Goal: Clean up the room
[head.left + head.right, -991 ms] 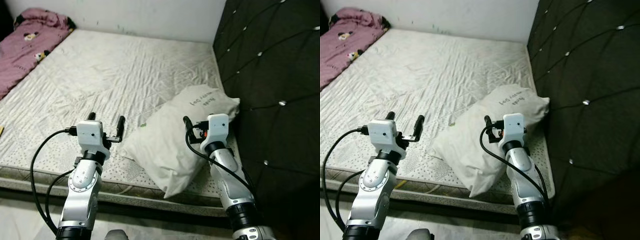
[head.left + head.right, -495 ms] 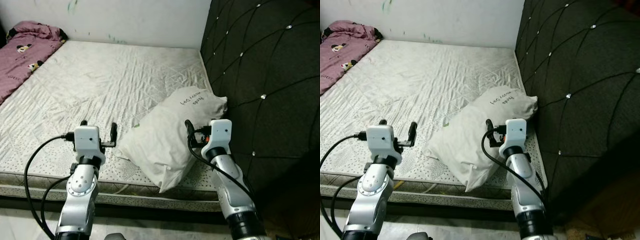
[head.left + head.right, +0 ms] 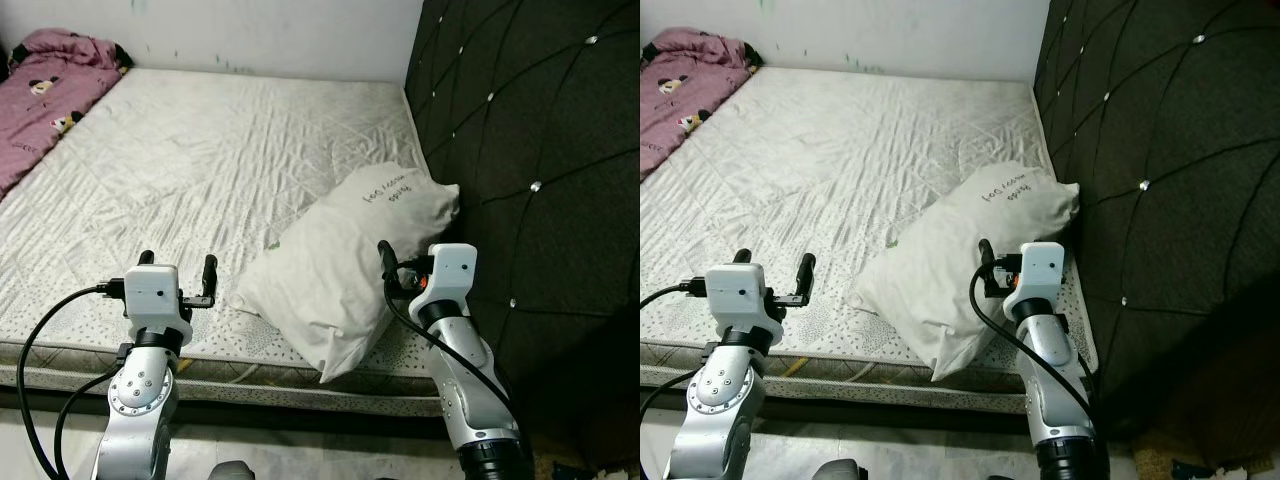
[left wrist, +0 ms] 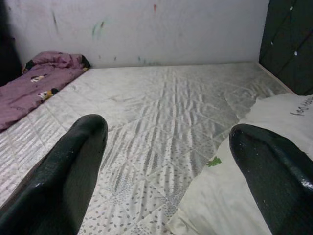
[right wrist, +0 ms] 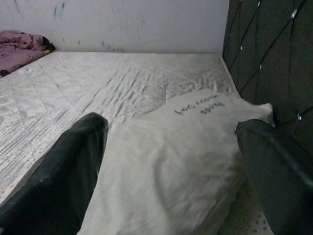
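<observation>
Camera nearer: one pillow [image 3: 345,265], two grippers.

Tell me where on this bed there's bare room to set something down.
The widest free patch is the middle of the mattress, between the purple blanket at its far left corner and the white pillow. It's crowded on the right, where the pillow lies against the dark headboard, with the open right tool at its near end.

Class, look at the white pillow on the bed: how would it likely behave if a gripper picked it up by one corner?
The pillow looks puffy and creased, so it would probably sag and fold rather than stay stiff. It seems light for its bulk. Lying flat on the mattress, it should not roll.
</observation>
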Robot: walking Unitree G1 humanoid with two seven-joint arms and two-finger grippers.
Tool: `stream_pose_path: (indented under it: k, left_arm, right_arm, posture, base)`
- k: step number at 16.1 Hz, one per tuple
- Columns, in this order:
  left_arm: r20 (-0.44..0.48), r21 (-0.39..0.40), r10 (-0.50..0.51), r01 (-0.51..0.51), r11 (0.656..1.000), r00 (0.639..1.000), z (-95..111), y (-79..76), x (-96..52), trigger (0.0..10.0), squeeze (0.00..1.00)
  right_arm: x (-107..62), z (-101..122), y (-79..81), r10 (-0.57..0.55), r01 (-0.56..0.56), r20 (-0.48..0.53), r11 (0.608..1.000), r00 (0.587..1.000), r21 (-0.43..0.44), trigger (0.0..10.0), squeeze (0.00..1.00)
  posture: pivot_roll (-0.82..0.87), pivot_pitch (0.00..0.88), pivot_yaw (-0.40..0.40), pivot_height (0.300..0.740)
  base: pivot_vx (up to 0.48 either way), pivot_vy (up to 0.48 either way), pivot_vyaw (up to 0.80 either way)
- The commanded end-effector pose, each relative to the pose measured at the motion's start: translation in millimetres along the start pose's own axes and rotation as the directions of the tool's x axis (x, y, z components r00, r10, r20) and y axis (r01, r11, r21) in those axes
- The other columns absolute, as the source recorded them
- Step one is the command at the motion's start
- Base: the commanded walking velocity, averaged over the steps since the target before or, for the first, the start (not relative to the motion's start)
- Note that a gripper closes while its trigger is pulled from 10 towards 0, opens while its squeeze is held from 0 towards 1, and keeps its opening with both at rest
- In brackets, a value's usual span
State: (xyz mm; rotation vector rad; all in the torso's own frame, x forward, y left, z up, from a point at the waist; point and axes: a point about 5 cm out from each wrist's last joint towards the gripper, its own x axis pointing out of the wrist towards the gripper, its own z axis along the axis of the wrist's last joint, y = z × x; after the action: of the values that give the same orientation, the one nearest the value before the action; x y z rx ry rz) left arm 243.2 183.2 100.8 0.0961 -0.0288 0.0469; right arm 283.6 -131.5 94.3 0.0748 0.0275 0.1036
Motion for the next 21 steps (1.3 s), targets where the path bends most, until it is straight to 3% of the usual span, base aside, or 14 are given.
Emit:
stream_pose_path:
  k: [1,8,21]
  left_arm:
    - [0.01,0.0,-0.014,0.014,1.0,1.0,5.2,-1.8,0.7,10.0,0.0]
    - [-0.002,-0.005,-0.033,0.033,0.999,0.999,7.8,-2.9,0.9,10.0,0.0]
    - [0.004,-0.006,-0.054,0.054,0.999,0.999,10.2,-11.4,7.7,10.0,0.0]
  right_arm:
    - [-0.6,4.1,-0.1,-0.001,0.001,0.01,1.0,1.0,-0.001,10.0,0.0]
    - [-2.2,4.7,2.8,0.003,-0.003,-0.003,1.0,1.0,0.011,10.0,0.0]
    - [2.0,3.2,-0.6,0.007,-0.007,-0.027,1.0,1.0,0.001,10.0,0.0]
  posture:
    - [0.06,0.08,0.004,0.74]
    - [0.06,0.088,0.007,0.74]
    - [0.06,0.065,-0.004,0.673]
  base:
    - [0.0,0.0,0.0]
    - [0.0,0.0,0.0]
    - [0.0,0.0,0.0]
